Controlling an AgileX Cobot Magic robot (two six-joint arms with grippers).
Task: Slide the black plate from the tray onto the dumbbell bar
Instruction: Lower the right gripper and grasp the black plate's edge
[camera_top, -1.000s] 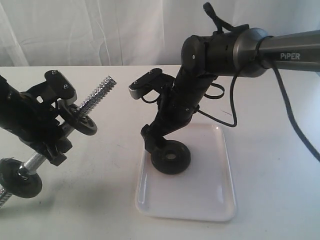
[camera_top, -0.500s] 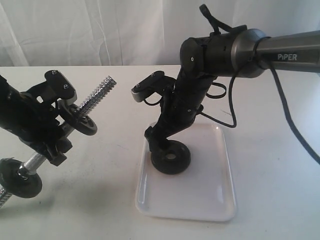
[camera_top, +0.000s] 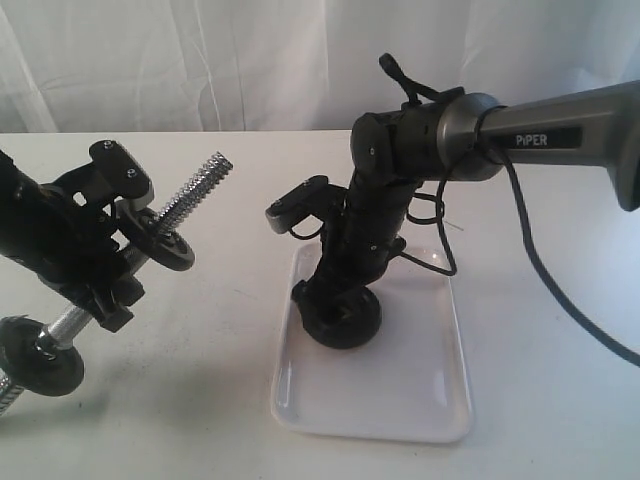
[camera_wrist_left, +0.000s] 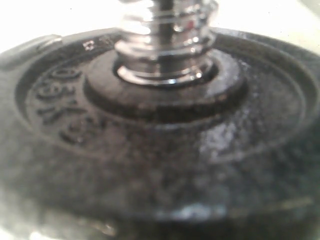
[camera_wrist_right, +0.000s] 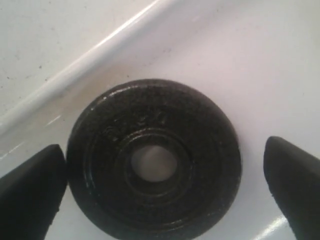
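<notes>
White table (camera_top: 560, 400) under everything. Reaching down over the tray (camera_top: 400, 400) from its right side in the exterior view: the right arm (camera_top: 560, 115).

Well left of the tray, lifted off the table and tilted: the bar (camera_top: 195, 190), clamped mid-length in the left gripper (camera_top: 112, 282), bare threaded end raised and pointing toward the tray. On the bar, just tray-side of that grip, a black disc (camera_top: 160, 243). Shown close up in the left wrist view, with thread passing through its hole. At the bar's low end, farthest from the tray, a second disc (camera_top: 40, 368).

Flat on the tray's floor, near its far left corner: the plate (camera_top: 345, 322), centre hole uncovered. Down over the plate, the right gripper (camera_wrist_right: 165, 187), fingers (camera_wrist_right: 30, 195) wide apart, one at each side. One just beside the rim, the other clear of it with bare tray between. Not closed on the plate.
</notes>
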